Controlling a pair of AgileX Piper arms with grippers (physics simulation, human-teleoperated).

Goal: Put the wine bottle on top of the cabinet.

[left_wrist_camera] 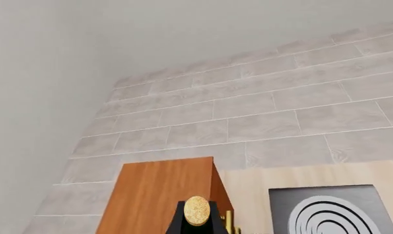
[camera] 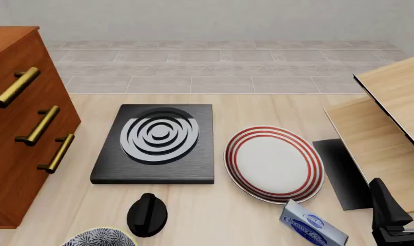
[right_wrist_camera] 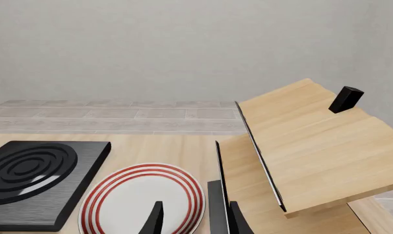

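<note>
The left gripper's dark fingers show at the bottom of its wrist view, closed about the neck of the tall dark green-black wine bottle [left_wrist_camera: 197, 214]; its tan cork top is seen end-on close under the lens, which suggests, as a judgement, that the bottle is carried by that arm. The right gripper [right_wrist_camera: 195, 219] rests low at the table's near right, its dark fingers parted and empty above the white plate with red rings [camera: 275, 163].

In the left wrist view the bottle's cork lies over the flat top of the large reddish-brown wooden cabinet [left_wrist_camera: 160, 195], with the black square burner plate with grey rings [left_wrist_camera: 329, 209] beside it. The front view does not show the bottle at all, only the cabinet's [camera: 18, 128] drawer face with brass bar handles.

The risk: if the bottle is let down near the top's edge or tilted, the slender bottle may topple off. A base snagging the cabinet rim could also twist it in the grip.
</note>
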